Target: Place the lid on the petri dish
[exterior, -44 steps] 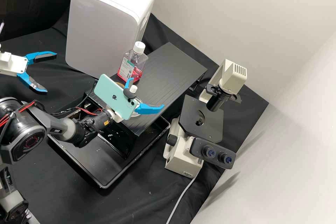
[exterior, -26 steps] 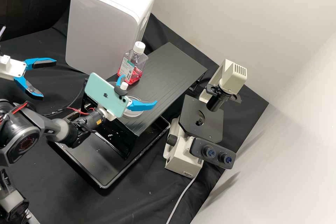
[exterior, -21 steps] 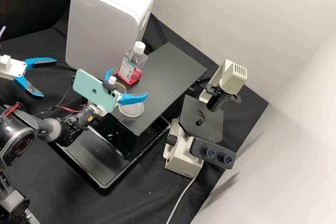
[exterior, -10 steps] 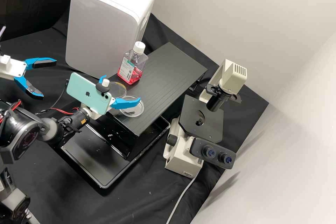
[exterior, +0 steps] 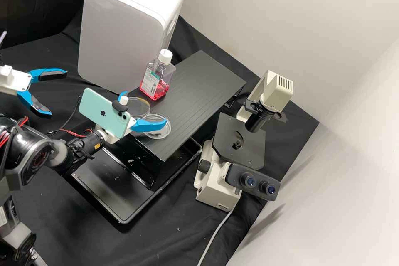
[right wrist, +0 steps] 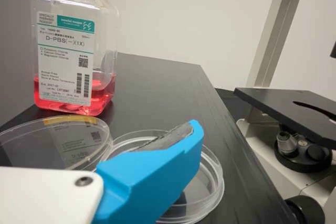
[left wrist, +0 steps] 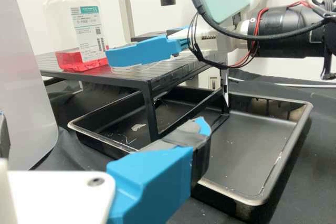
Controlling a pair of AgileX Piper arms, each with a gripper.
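Right gripper [exterior: 144,108] is released, fingers apart either side of what appears to be the lid [exterior: 138,106] on the black shelf [exterior: 199,79]. The petri dish [exterior: 158,129] lies just beside it, nearer and to the right. Recommendation: close squarely on the lid's rim and keep it level. Left gripper [exterior: 57,91] hangs well apart at the left, fingers parted.

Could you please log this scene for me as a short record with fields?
status: lid not yet on the dish
petri dish parts: rear piece and front piece, side by side on the black shelf; cannot tell which is the lid
right gripper: open, low over the pieces
left gripper: open, above the bench, apart from the shelf
nearby: bottle of pink liquid upright behind the pieces; microscope; tray under the shelf
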